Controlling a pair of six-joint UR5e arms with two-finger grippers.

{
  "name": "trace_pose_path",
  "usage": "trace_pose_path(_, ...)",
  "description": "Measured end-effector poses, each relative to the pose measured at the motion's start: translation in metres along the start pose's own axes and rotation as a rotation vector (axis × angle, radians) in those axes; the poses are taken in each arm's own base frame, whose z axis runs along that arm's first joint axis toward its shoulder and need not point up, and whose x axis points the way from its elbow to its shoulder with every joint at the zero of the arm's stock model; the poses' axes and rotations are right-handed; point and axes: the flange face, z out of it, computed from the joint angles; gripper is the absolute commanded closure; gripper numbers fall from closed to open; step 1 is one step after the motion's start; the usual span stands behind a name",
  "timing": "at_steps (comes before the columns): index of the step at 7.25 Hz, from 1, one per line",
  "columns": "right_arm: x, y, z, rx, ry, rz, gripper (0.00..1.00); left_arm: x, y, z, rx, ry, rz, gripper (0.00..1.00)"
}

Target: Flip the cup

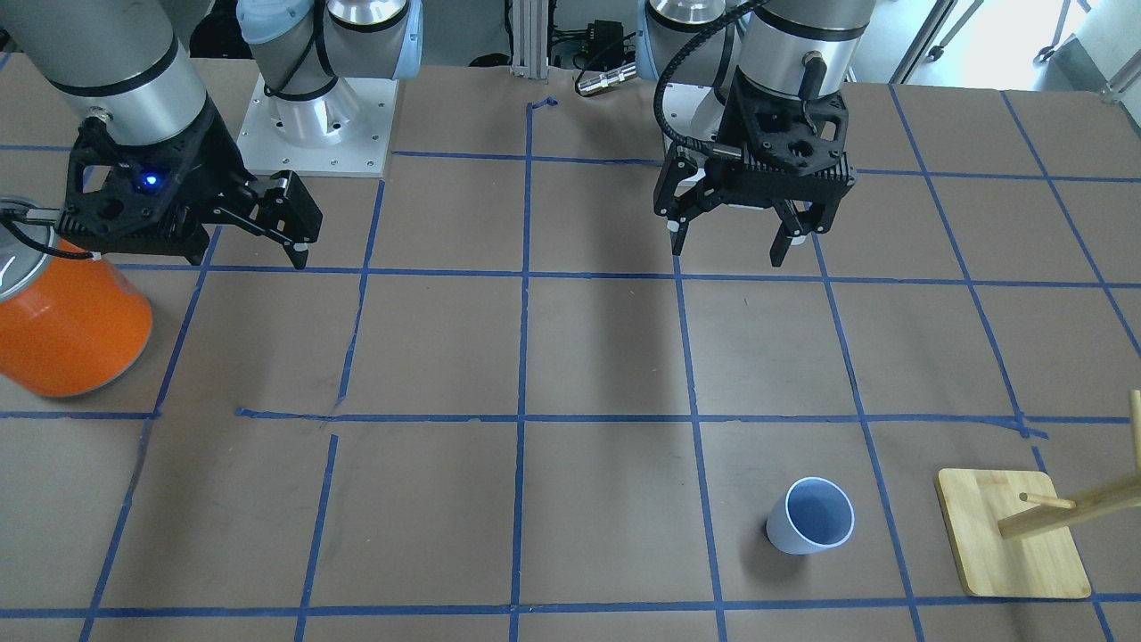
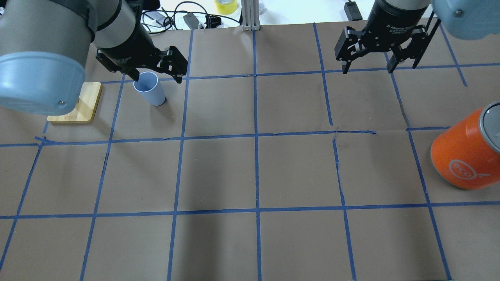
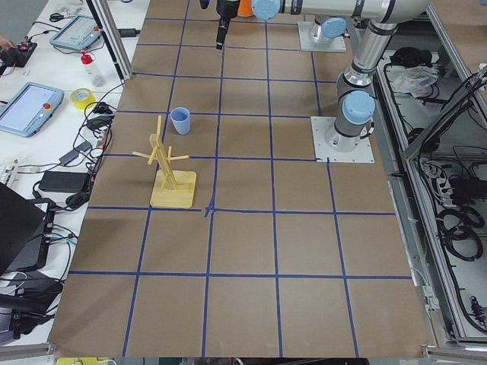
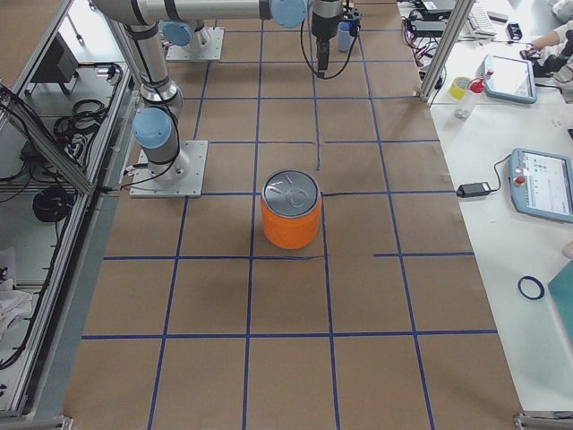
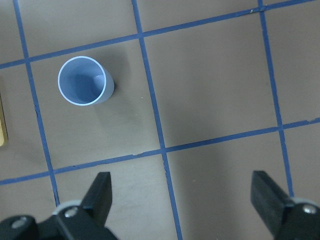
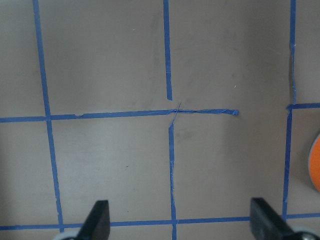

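Observation:
The cup (image 1: 809, 515) is a small pale blue tumbler standing upright, mouth up, on the brown table. It also shows in the overhead view (image 2: 150, 91) and at the upper left of the left wrist view (image 5: 84, 81). My left gripper (image 1: 729, 245) is open and empty, well above the table, with the cup off to one side of it; it also shows in the overhead view (image 2: 155, 76) and in its own wrist view (image 5: 182, 200). My right gripper (image 2: 367, 70) is open and empty, far from the cup, over bare table (image 6: 180, 222).
A big orange can (image 2: 465, 150) with a silver top stands near my right gripper, also seen in the front view (image 1: 67, 321). A wooden peg stand (image 3: 171, 171) on a square base (image 1: 1007, 535) stands just beside the cup. Blue tape lines grid the table.

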Motion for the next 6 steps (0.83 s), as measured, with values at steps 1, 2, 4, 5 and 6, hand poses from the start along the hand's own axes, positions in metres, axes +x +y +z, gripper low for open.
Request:
trace_pose_path(1,0.000,0.000,0.000,0.000,0.000,-0.001,0.00,-0.001,0.007,0.001,-0.004,0.000,-0.009,0.00)
trace_pose_path(2,0.000,-0.001,0.001,-0.001,0.000,0.000,0.00,-0.004,0.009,0.001,-0.004,-0.005,-0.016,0.00)
trace_pose_path(4,0.001,-0.002,0.002,-0.004,0.001,0.002,0.00,-0.008,0.015,-0.003,-0.045,-0.016,-0.025,0.00)
trace_pose_path(5,0.001,-0.002,0.002,-0.004,0.002,0.002,0.00,-0.012,0.016,-0.007,-0.091,-0.018,-0.034,0.00)
trace_pose_path(6,0.001,-0.002,0.003,-0.005,0.005,0.003,0.00,-0.016,0.015,-0.009,-0.142,-0.018,-0.042,0.00)
